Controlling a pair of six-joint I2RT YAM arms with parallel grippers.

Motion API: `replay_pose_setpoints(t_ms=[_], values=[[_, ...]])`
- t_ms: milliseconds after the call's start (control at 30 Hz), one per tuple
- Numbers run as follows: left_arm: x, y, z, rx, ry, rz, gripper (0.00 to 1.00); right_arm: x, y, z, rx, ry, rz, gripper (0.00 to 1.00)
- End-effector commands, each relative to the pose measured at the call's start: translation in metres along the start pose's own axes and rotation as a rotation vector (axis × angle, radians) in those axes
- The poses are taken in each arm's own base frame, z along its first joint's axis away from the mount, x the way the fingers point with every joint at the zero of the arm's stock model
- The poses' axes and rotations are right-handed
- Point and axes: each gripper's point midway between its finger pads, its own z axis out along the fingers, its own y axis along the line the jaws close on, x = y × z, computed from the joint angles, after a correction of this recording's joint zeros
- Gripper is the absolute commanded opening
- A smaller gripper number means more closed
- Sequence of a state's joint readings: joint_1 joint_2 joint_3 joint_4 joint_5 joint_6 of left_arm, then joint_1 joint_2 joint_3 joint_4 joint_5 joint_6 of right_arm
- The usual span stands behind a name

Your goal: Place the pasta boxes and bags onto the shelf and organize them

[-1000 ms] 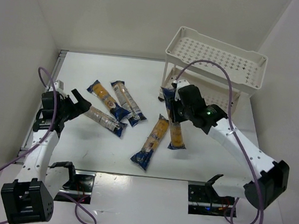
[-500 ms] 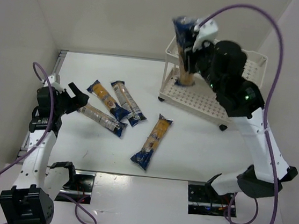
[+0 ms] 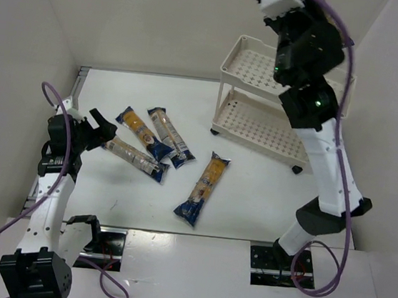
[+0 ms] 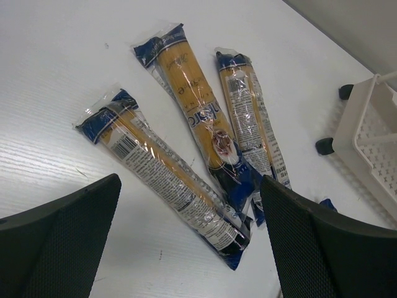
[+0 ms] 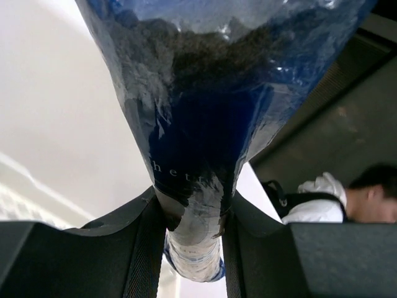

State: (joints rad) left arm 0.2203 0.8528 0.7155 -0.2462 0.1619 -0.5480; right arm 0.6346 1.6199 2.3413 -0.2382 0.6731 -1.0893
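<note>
Shelf [image 3: 253, 119] rear right, three packs [image 3: 143, 132] clustered left, fourth pack [image 3: 204, 188] before them

White table [image 3: 265, 200] walled in by pale panels [image 3: 149, 21] at the back and both sides, with a metal rail [image 3: 80, 78] along its left edge. In the right wrist view, blurred, a dark-haired person [image 5: 347, 198] in white at the lower right.

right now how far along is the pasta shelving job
Done: nothing visible; both shelf trays show no pasta. In hand: the right gripper is shut on one pasta pack, raised high over the shelf. Left: four packs on the table, a cluster of three by the open left gripper and a lone pack.
</note>
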Motion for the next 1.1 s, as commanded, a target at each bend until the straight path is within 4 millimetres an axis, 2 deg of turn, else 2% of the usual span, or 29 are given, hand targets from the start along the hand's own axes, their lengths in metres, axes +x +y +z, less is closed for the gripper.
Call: replay_pose_setpoints(t_ms=[0, 33, 233, 300, 367, 433, 533, 567, 633, 800, 867, 900, 1000, 1067], values=[[-0.021, -0.012, -0.008, 0.046, -0.074, 0.037, 1.00, 0.021, 0.008, 0.016, 0.034, 0.092, -0.233, 0.00], [-0.021, -0.012, -0.008, 0.046, -0.074, 0.037, 1.00, 0.032, 0.026, 0.019, -0.003, 0.124, -0.272, 0.00], [-0.016, -0.011, -0.008, 0.054, -0.069, 0.037, 1.00, 0.077, 0.050, 0.027, -0.071, 0.213, -0.385, 0.00], [-0.016, -0.013, -0.008, 0.062, -0.065, 0.037, 1.00, 0.089, 0.049, 0.031, -0.071, 0.231, -0.377, 0.00], [-0.016, -0.013, -0.008, 0.062, -0.065, 0.037, 1.00, 0.095, 0.050, 0.033, -0.084, 0.238, -0.375, 0.29], [-0.017, -0.014, -0.010, 0.066, -0.073, 0.039, 1.00, 0.100, 0.059, 0.032, -0.116, 0.245, -0.387, 0.46], [-0.017, -0.014, -0.010, 0.066, -0.073, 0.039, 1.00, 0.110, 0.066, 0.032, -0.133, 0.267, -0.398, 0.57], [-0.015, -0.013, -0.011, 0.062, -0.065, 0.037, 1.00, 0.115, 0.061, 0.034, -0.125, 0.279, -0.401, 0.68], [-0.015, -0.014, -0.011, 0.063, -0.065, 0.028, 1.00, 0.124, 0.058, 0.037, -0.113, 0.293, -0.397, 0.73], [-0.011, -0.014, -0.012, 0.072, -0.058, 0.019, 1.00, 0.124, 0.049, 0.037, -0.090, 0.289, -0.357, 0.83], [-0.011, -0.014, -0.012, 0.072, -0.058, 0.019, 1.00, 0.117, 0.035, 0.032, -0.065, 0.276, -0.328, 0.83], [-0.011, -0.014, -0.012, 0.072, -0.058, 0.019, 1.00, 0.113, 0.033, 0.034, -0.055, 0.260, -0.317, 0.86], [-0.013, -0.017, -0.012, 0.084, -0.062, 0.021, 1.00, 0.093, 0.005, 0.030, 0.029, 0.203, -0.192, 0.88], [-0.013, -0.017, -0.012, 0.084, -0.062, 0.021, 1.00, 0.073, -0.016, 0.027, 0.082, 0.139, -0.055, 0.95]])
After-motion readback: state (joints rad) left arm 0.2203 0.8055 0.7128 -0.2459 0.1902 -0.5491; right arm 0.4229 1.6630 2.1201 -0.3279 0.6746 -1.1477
